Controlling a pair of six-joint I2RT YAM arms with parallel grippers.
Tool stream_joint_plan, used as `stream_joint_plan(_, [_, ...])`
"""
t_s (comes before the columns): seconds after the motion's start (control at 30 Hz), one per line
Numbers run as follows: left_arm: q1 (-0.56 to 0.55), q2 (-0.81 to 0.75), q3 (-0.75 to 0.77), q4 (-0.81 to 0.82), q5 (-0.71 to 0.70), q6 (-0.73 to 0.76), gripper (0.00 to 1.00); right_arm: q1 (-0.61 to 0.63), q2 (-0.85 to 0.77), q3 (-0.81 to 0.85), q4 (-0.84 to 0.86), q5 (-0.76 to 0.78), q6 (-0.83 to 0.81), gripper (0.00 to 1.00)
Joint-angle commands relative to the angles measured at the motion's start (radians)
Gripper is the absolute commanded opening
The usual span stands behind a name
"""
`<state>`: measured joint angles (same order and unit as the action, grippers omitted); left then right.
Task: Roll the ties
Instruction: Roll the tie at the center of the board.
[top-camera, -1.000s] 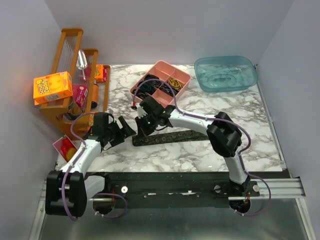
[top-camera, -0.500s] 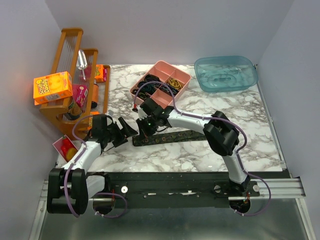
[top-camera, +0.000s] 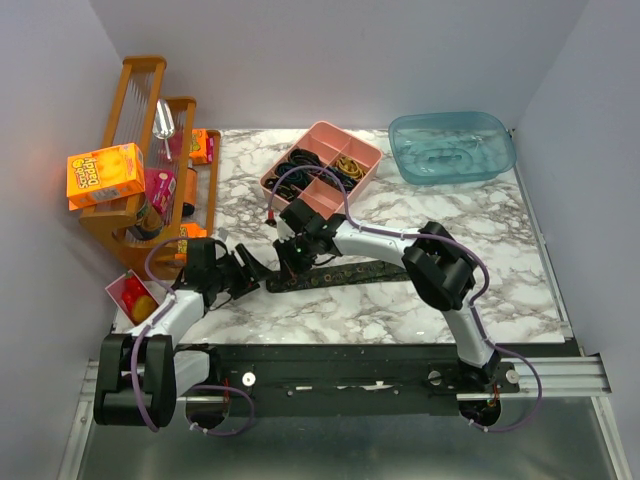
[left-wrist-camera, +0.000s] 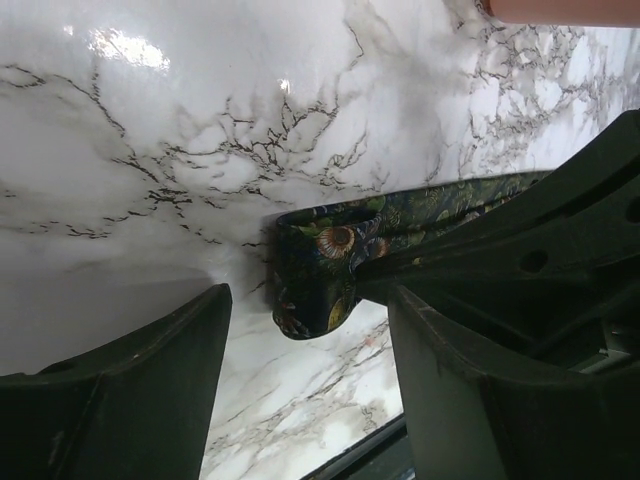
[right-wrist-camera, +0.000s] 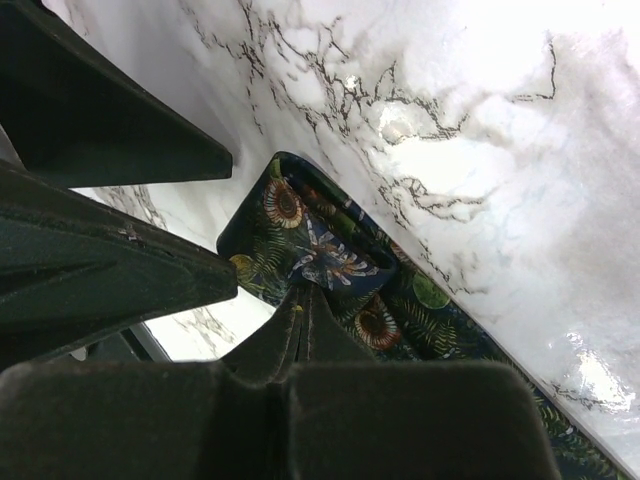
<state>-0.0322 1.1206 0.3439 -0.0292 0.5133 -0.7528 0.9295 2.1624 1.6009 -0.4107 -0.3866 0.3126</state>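
Note:
One dark tie (top-camera: 350, 273) with a leaf and shell pattern lies flat across the middle of the marble table (top-camera: 400, 310). Its left end is folded over. My right gripper (top-camera: 291, 260) is shut on that folded end, seen close in the right wrist view (right-wrist-camera: 303, 292) over the tie (right-wrist-camera: 330, 255). My left gripper (top-camera: 256, 268) is open, just left of the tie's end. In the left wrist view the tie's end (left-wrist-camera: 320, 270) lies between the tips of my left gripper (left-wrist-camera: 308, 325), apart from both fingers (left-wrist-camera: 130, 390). No other tie shows.
A pink divided tray (top-camera: 300, 145) with black and yellow band loops stands behind the arms. A blue tub (top-camera: 450, 145) is at the back right. A wooden rack (top-camera: 130, 100) with an orange box (top-camera: 105, 175) stands at the left. A small white box (top-camera: 130, 295) sits near the left arm.
My left arm has shifted slightly toward the near edge, its open fingers closer to the tie's end. My right gripper has stayed on the tie's left end.

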Motion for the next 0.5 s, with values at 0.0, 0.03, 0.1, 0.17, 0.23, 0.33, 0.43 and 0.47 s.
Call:
stream_joint_plan(0.0, [-0.001, 0.002, -0.037, 0.064, 0.022, -0.025, 0.7, 0.0, 0.025, -0.033, -0.016, 0.049, -0.015, 0.01])
stream_joint_plan(0.03, [-0.003, 0.01, -0.043, 0.078, 0.025, -0.032, 0.69, 0.0, 0.024, -0.038, -0.014, 0.049, -0.015, 0.01])
stream_joint_plan(0.1, [-0.003, 0.022, -0.062, 0.115, 0.039, -0.039, 0.66, 0.0, 0.024, -0.041, -0.013, 0.046, -0.015, 0.01])
stream_joint_plan(0.17, [-0.006, 0.042, -0.081, 0.147, 0.054, -0.052, 0.61, -0.001, 0.025, -0.044, -0.014, 0.043, -0.012, 0.01])
stream_joint_plan(0.23, [-0.012, 0.054, -0.094, 0.186, 0.057, -0.057, 0.58, -0.003, 0.025, -0.047, -0.014, 0.04, -0.01, 0.01])
stream_joint_plan(0.33, [-0.018, 0.071, -0.115, 0.241, 0.054, -0.063, 0.54, -0.006, 0.03, -0.05, -0.013, 0.032, -0.012, 0.01])
stream_joint_plan(0.43, [-0.031, 0.1, -0.138, 0.316, 0.059, -0.083, 0.52, -0.012, 0.027, -0.056, -0.007, 0.015, -0.007, 0.01])
stream_joint_plan(0.47, [-0.034, 0.11, -0.147, 0.336, 0.06, -0.086, 0.51, -0.014, 0.024, -0.062, -0.004, 0.011, -0.007, 0.01])
